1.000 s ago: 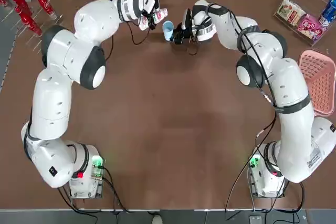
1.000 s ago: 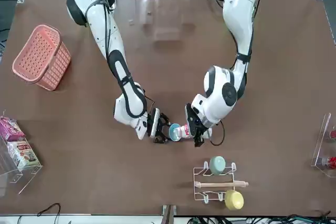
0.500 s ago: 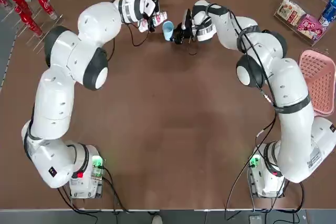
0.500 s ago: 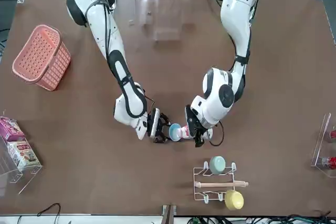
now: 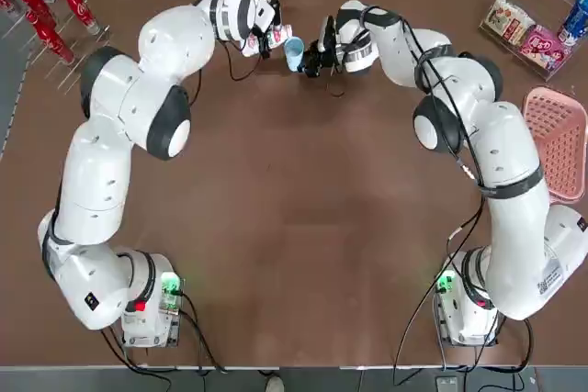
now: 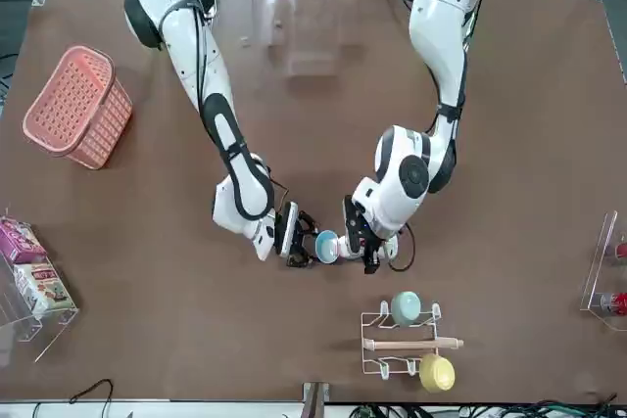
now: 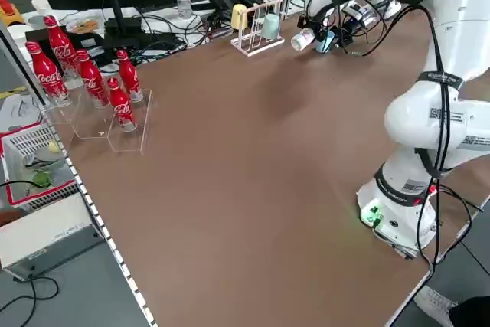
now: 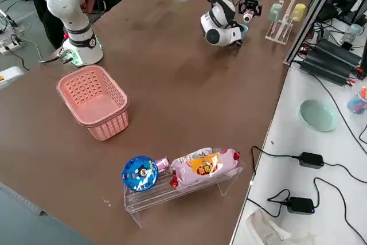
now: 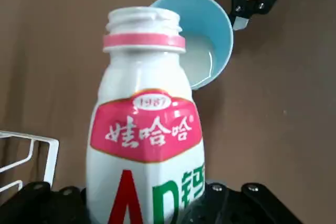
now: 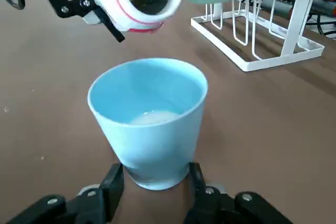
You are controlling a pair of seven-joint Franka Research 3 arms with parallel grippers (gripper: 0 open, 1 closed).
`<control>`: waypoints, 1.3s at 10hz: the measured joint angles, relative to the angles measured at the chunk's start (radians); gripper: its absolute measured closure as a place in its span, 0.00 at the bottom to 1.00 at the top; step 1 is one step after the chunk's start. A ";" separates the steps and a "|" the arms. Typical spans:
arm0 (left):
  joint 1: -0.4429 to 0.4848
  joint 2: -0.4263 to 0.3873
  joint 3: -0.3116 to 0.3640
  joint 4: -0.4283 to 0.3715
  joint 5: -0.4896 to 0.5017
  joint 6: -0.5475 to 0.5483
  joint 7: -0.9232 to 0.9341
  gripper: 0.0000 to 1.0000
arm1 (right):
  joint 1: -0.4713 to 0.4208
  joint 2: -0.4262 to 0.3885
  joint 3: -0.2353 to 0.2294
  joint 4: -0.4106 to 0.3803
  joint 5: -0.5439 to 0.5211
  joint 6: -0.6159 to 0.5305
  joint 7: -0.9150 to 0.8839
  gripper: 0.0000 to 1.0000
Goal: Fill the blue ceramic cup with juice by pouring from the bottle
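My left gripper (image 9: 144,203) is clamped on the white bottle (image 9: 147,129), long axis tipped toward the cup (image 10: 149,119), mouth just beside the rim. My right gripper (image 10: 156,184) pinches that cup low, over the far side of the table. Glossy plastic with a ridged neck; smooth, tapered blue wall (milky liquid inside). More tilt needed, I judge.

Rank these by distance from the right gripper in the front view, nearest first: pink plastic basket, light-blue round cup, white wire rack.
1. Light-blue round cup: in the right gripper.
2. White wire rack: toward the front camera.
3. Pink plastic basket: robot's right side.
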 joint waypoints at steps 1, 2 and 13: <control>-0.004 0.000 0.003 0.000 0.019 0.000 -0.009 0.60 | 0.000 0.000 0.000 0.000 0.000 0.000 0.000 0.43; -0.009 0.000 0.009 0.001 0.042 0.000 -0.021 0.60 | 0.000 0.000 0.000 0.000 0.000 0.000 0.000 0.43; -0.065 0.017 0.075 0.007 0.120 0.000 -0.042 0.60 | 0.000 0.000 -0.001 0.000 0.000 0.000 0.000 0.43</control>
